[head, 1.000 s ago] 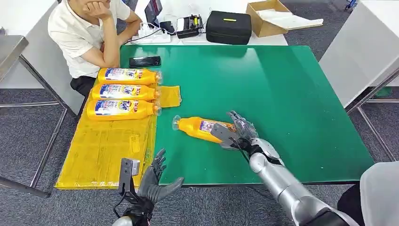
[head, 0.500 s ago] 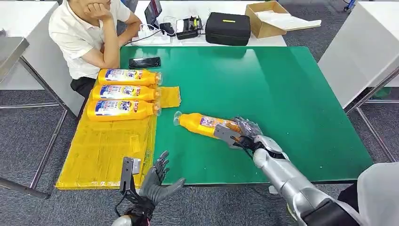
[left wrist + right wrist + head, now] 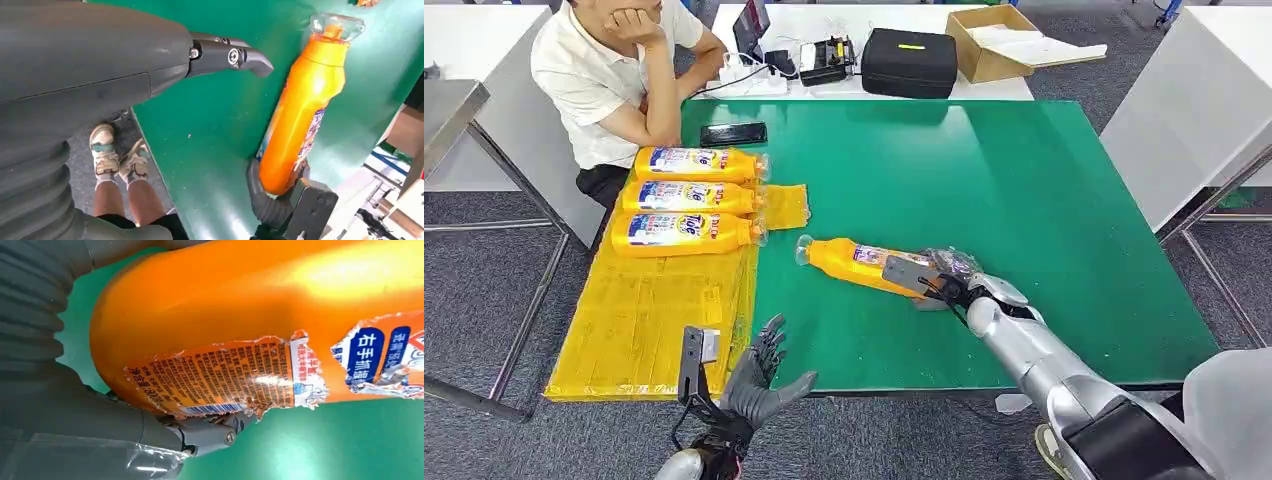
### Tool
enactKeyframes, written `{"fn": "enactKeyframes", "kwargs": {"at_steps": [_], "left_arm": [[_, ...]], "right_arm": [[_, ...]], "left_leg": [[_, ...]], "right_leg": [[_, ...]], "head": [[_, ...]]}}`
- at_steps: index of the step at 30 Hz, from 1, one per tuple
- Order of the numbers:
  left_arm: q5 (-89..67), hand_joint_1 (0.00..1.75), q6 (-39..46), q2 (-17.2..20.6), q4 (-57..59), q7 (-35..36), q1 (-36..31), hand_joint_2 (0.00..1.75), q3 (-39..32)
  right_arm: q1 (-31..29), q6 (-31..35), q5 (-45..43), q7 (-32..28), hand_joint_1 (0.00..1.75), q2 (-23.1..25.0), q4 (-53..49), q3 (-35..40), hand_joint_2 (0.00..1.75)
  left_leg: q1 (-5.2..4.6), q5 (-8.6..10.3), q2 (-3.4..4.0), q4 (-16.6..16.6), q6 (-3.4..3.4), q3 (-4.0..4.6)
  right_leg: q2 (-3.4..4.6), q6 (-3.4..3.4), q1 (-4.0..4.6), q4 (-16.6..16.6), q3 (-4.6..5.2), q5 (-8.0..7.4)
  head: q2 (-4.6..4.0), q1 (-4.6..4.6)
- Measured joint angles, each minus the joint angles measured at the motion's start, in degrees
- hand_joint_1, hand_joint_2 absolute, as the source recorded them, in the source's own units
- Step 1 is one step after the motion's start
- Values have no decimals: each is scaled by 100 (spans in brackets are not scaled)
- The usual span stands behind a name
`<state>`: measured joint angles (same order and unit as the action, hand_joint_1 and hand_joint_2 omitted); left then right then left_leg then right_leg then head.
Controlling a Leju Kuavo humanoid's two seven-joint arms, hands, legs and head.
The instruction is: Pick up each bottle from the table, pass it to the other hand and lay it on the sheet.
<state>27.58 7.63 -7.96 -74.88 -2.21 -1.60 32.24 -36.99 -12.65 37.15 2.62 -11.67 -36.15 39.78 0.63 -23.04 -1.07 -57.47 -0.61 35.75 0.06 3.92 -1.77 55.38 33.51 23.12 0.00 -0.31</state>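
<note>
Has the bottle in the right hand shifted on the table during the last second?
Yes, slightly. The bottle slid toward the table's right edge, away from the yellow sheet, with the right hand on it.

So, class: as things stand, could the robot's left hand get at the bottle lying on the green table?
Probably yes. The left hand hovers open at the table's near edge, with bare green table between it and the bottle. The right hand grips only the base end, leaving the neck end free.
</note>
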Motion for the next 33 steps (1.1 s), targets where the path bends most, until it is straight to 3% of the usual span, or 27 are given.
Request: {"fn": "enactKeyframes", "kwargs": {"at_steps": [7,15,20,33], "left_arm": [[-336,0,190,2,-174,-554,100,175,44],[-959,0,481,-24,-509,-1475,174,175,168],[-981,0,485,-118,-527,-1574,181,175,171],[-771,0,153,-197,-336,-1409,28,175,171]], "right_arm": [[399,203,-1183,-755,175,-68,-268,-439,175],[1742,461,-2379,-1442,175,-269,-1990,-1188,175],[2344,522,-2489,-1556,175,-186,-2757,-1469,175],[3023,509,-2480,-2078,175,295,-3703,-1455,175]], "left_leg": [[0,-1,-1,0,0,6],[1,-2,-13,1,0,48],[1,-5,-11,2,3,60],[3,-6,-7,5,6,62]], "right_leg": [[0,0,0,0,2,0],[-5,1,1,3,36,3],[-4,1,1,3,50,4],[-1,-1,2,3,58,5]], "head": [[0,0],[0,0],[0,0],[0,0]]}}
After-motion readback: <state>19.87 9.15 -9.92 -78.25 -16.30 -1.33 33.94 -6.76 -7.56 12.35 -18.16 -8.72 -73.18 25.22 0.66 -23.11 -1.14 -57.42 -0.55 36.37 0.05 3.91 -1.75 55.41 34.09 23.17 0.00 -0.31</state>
